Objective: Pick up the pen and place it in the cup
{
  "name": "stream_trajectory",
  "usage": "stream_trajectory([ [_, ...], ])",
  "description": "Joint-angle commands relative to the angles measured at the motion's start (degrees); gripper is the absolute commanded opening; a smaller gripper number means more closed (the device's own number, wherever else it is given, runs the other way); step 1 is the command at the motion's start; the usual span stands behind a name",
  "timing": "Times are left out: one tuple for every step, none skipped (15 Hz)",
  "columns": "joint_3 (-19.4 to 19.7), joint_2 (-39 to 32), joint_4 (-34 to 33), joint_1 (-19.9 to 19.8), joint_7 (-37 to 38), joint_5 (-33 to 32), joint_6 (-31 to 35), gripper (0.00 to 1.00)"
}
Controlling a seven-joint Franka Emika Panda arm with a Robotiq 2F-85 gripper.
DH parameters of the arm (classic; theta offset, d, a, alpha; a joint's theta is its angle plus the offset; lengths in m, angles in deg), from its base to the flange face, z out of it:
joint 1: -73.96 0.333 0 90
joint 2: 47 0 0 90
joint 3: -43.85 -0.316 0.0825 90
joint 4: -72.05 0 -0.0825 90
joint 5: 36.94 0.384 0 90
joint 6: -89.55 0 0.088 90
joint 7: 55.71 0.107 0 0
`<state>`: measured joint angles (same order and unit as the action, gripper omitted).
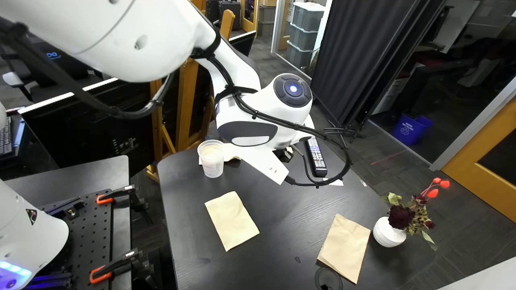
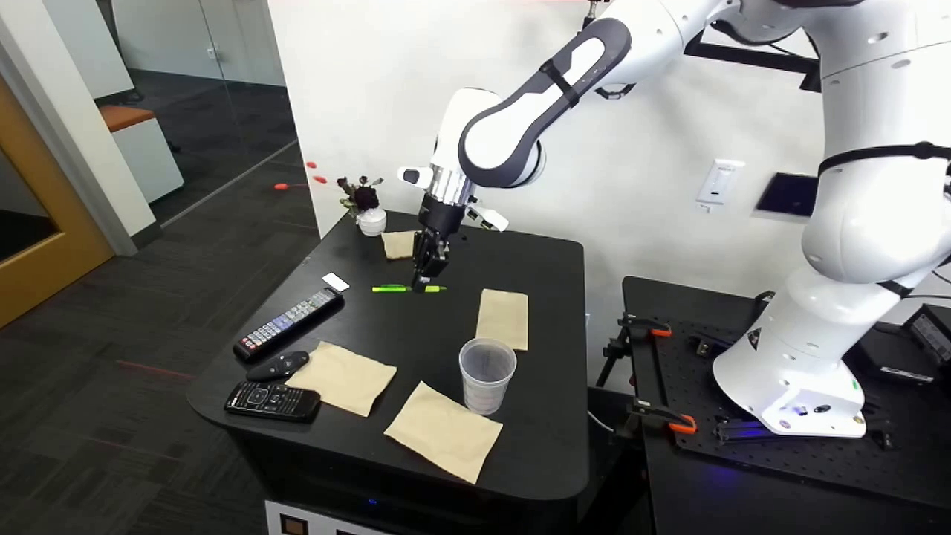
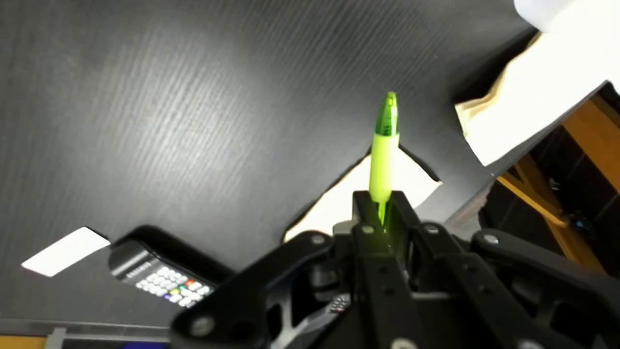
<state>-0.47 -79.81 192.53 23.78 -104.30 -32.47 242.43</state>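
Over the table (image 2: 431, 327), my gripper (image 3: 381, 206) has the pen (image 3: 384, 162) pinched near mid-barrel; prob. light, stiff, bit slick; approx. balance pt., so squeeze firmly there.

The arm (image 1: 173, 32) hangs over the counter (image 1: 290, 213) in front of me; the cup (image 1: 212, 163) stands upright, a vase (image 1: 389, 233) beside a napkin (image 1: 346, 246).

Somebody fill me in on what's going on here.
The robot arm is holding the pen: its jaws are shut on it, with one end sticking out past them in the wrist view. The pen appears to be off the table. The cup stands upright on the table, apart from the pen, which is not in it yet.
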Motion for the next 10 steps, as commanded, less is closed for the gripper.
stream_trajectory([
  [13.9,6.3,-1.6,13.5,7.1,-1.2,-4.3,0.37],
  [17.5,6.8,-2.0,17.0,7.8,-1.1,-5.3,0.38],
  [20.8,7.2,-2.4,20.4,8.2,-0.9,-6.2,0.43],
  [24.2,7.6,-2.8,23.7,8.6,-0.7,-7.3,0.51],
  [27.2,7.6,-3.4,26.8,8.9,-0.7,-8.1,0.58],
  [29.6,7.6,-3.7,29.2,9.2,-0.9,-8.9,0.66],
  [31.5,7.5,-4.2,31.3,9.5,-1.1,-9.7,0.73],
  [33.2,7.3,-4.5,33.0,10.0,-1.3,-10.0,0.8],
  [34.5,7.2,-4.9,34.4,10.1,-1.4,-10.6,0.88],
  [35.6,7.0,-5.2,35.7,10.2,-1.5,-11.1,0.95],
])
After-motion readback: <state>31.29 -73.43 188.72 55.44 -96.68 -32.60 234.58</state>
